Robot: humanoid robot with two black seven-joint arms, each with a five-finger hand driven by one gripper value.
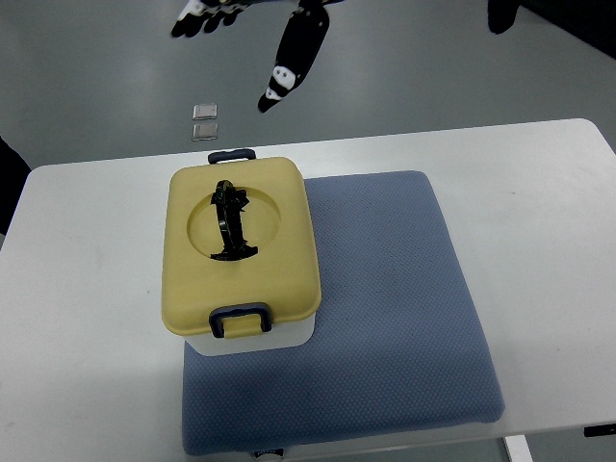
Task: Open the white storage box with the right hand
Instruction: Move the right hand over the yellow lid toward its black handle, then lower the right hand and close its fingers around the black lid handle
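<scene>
Clutter first: two small clear square tiles [204, 122] lie on the grey floor [404, 67], near the robot hand [294, 48] and slightly to its picture-left, between it and the far edge of the white table [539, 221]. Dark shape [500, 13] at the top edge, well to the hand's picture-right, can't tell what it is. Nothing sits between hand and box. The hand is black and white and hangs at the top of frame over the floor, off the table. Its fingers are spread loose, gripping nothing. The arm's side isn't visible, so left or right can't be told. Storage box [260, 339] sits well apart from the hand, toward the camera, on the left part of a blue textured mat [404, 318], its left side overhanging onto bare table. It has a white body and a yellow lid [279, 250], which is on. Dark blue latches show at the near side [241, 319] and far side [232, 154]. Black carry handle [228, 223] stands upright in the lid's round recess.
</scene>
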